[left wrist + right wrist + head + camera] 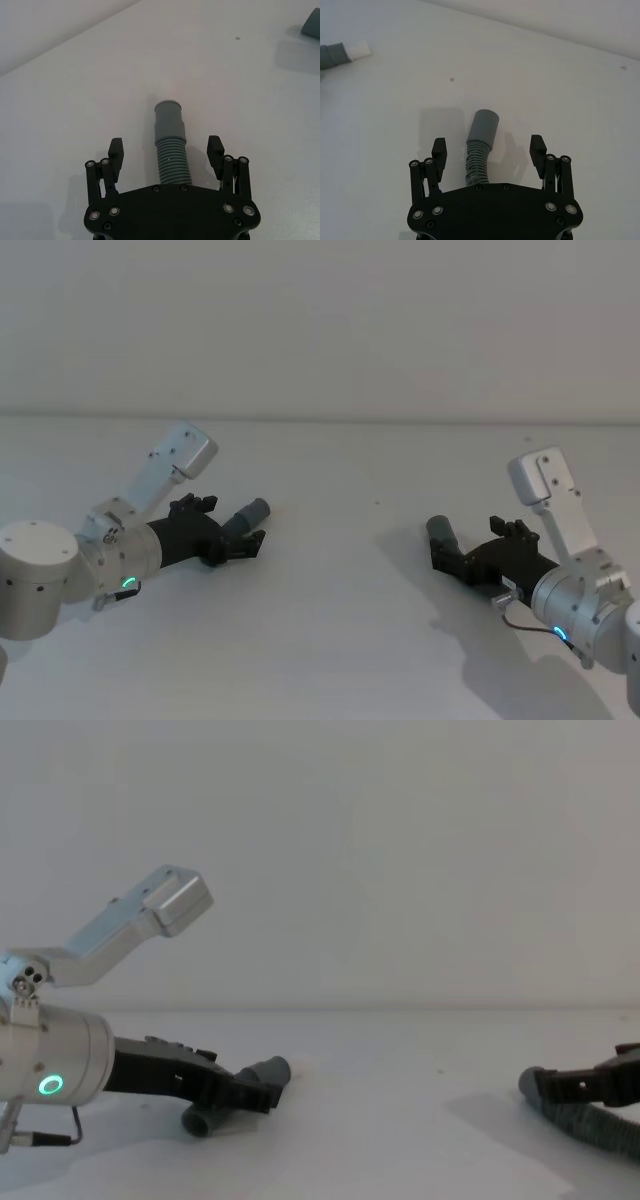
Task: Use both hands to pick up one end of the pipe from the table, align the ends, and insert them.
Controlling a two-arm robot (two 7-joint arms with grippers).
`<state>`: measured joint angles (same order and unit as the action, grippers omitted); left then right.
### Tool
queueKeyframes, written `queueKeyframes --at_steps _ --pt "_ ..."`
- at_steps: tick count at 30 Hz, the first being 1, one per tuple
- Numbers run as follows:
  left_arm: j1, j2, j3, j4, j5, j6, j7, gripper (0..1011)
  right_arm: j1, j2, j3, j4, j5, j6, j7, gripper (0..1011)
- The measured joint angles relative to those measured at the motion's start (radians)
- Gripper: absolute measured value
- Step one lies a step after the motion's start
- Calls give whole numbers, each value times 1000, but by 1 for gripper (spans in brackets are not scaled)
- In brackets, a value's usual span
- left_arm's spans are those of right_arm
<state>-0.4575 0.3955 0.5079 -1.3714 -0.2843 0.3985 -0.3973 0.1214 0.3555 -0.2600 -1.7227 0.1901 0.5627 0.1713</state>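
Both black open-frame grippers are lying low on the matte white table (330,640). In the head view the left gripper (228,525) is sitting at eight o'clock. Its jaws are spreading wide astride the ribbed grey pipe (172,162), clear of it, and the smooth left cuff (169,120) is pointing toward two o'clock. The right gripper (468,550), at four o'clock, is gaping equally wide around its plain cuff (484,125), which is aiming at ten o'clock. The right wrist view is adding the left cuff's narrower white tip (359,49). The chest view is adding the pipe's corrugated run behind the plain cuff.
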Motion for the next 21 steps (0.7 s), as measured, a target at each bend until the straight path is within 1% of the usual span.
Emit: queueKeyframes --at_steps 7,21 --pt "-3 -1 1 -1 13 -4 4 1001 7 4 -4 6 -7 17 13 1003" --pt "-5 -1 1 -2 23 -8 7 1001 27 5 -20 32 -26 62 32 1003"
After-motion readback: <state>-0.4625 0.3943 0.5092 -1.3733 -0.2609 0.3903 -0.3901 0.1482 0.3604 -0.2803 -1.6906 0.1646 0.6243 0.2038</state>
